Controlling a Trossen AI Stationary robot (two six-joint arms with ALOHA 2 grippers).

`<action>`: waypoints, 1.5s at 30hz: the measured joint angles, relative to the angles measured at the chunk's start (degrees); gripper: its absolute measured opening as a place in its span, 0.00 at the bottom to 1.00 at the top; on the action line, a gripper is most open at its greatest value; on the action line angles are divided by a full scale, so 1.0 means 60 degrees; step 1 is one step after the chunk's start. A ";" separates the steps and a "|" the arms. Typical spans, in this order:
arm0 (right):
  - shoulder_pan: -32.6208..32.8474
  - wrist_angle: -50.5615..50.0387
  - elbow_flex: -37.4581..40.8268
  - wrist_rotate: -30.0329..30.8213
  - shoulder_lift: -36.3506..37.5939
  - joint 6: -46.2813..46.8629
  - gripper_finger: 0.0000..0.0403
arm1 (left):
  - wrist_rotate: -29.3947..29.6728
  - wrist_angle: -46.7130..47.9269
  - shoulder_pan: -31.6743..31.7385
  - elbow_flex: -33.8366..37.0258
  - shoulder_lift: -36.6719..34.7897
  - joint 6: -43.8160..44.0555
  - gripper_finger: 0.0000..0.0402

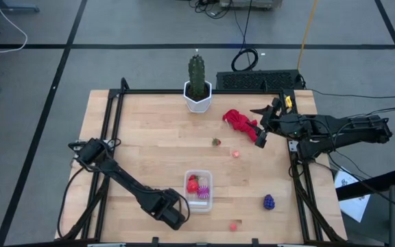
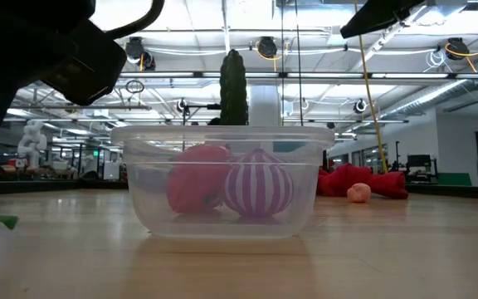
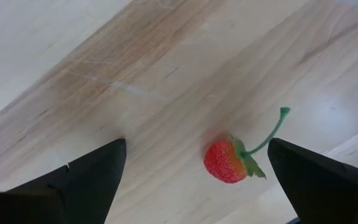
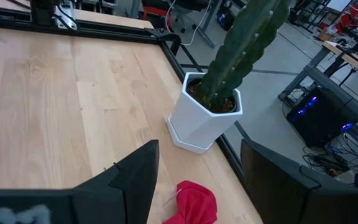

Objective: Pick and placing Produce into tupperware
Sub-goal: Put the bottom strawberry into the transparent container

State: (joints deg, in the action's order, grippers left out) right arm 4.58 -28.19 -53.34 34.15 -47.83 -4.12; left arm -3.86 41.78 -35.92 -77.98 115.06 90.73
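Note:
The clear tupperware sits near the table's near edge and holds a red strawberry and a magenta striped round piece. My left gripper hovers open just left of the tupperware, over another red strawberry with a green stem that lies on the table between its fingers, untouched. A small strawberry, two pink pieces and a purple grape bunch also lie on the wood. My right gripper is open above the red cloth.
A green cactus in a white hexagonal pot stands at the far edge. The red cloth lies crumpled right of it. A dark frame rail runs around the tabletop. Bare wood lies between the pot and the tupperware.

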 joint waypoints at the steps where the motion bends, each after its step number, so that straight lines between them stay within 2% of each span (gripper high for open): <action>1: 0.0000 0.0023 0.0000 0.0000 0.0000 0.0000 0.54 | 0.0050 0.0278 -0.0001 -0.0198 0.0048 -0.0081 0.99; 5: 0.0000 0.0026 0.0000 0.0000 0.0000 0.0000 0.54 | 0.0823 0.1380 0.0001 -0.1186 0.0018 -0.0262 0.99; 8: 0.0000 0.0022 0.0000 0.0000 0.0000 0.0000 0.54 | 0.0951 0.1989 -0.0014 -0.1694 -0.0006 -0.0337 0.99; 31: 0.0004 0.0015 0.0000 0.0000 0.0000 0.0000 0.54 | 0.0380 0.1229 -0.0189 -0.1738 0.0737 0.0285 0.99; 45: 0.0004 0.0009 0.0000 -0.0001 0.0000 0.0000 0.54 | 0.0412 0.1199 -0.0233 -0.1763 0.1065 0.0428 0.99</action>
State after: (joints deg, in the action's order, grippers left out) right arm 4.60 -28.13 -53.34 34.14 -47.83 -4.12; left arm -1.39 48.97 -37.32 -88.55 121.45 93.30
